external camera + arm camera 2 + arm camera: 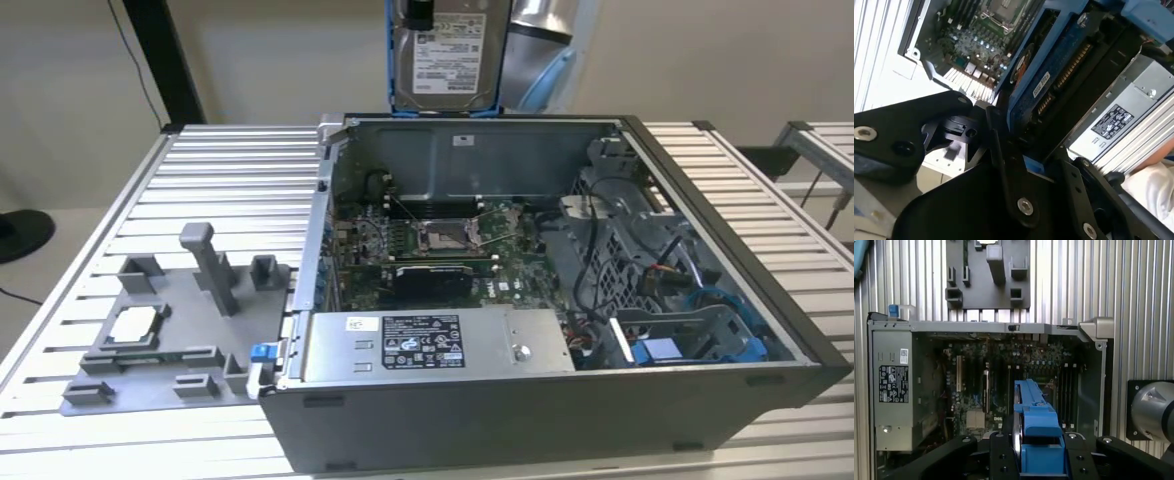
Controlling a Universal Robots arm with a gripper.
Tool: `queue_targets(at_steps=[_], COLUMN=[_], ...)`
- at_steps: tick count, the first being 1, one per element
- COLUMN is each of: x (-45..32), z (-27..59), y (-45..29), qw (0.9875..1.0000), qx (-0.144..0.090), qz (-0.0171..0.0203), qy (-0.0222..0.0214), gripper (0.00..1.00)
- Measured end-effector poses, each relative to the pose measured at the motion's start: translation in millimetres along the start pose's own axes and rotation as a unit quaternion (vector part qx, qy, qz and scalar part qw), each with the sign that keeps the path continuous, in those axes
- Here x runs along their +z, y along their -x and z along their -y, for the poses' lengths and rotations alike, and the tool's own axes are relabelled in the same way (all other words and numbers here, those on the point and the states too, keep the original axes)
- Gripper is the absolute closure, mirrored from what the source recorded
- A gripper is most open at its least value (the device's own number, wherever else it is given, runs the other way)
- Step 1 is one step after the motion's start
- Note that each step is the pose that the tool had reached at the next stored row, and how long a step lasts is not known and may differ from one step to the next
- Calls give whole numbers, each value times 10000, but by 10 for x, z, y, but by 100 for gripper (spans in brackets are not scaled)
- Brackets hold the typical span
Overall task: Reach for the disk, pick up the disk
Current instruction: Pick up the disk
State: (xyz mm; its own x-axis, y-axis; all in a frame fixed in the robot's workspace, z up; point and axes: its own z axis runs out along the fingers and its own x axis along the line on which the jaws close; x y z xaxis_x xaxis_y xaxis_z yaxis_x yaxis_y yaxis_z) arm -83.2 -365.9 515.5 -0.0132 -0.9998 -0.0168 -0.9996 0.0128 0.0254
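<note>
The disk [447, 58], a silver-grey drive with a white label in a bright blue frame, hangs upright in the air above the back wall of the open computer case [721, 300]. My gripper [447, 8] is shut on its upper end at the top of the exterior view. In the first wrist view the blue frame of the disk [1035, 422] sits between my black fingers [1001, 452], high over the motherboard. The second wrist view shows the disk's edge and connector [1056, 62] clamped against a black finger [996, 142].
Inside the case lie the motherboard [441, 240], a grey labelled power-supply box [427, 345] and blue drive bays [667, 345]. A grey fixture plate [160, 330] holding a small square chip [134, 325] rests on the slatted table [227, 170]. A white sleeve [1154, 175] is nearby.
</note>
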Motion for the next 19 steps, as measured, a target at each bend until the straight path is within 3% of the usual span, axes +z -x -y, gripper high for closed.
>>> queue_targets(at_steps=[19], x=[164], z=[511], y=[4], qw=[10000], qx=[0], qz=[1], qy=[0], gripper=[100])
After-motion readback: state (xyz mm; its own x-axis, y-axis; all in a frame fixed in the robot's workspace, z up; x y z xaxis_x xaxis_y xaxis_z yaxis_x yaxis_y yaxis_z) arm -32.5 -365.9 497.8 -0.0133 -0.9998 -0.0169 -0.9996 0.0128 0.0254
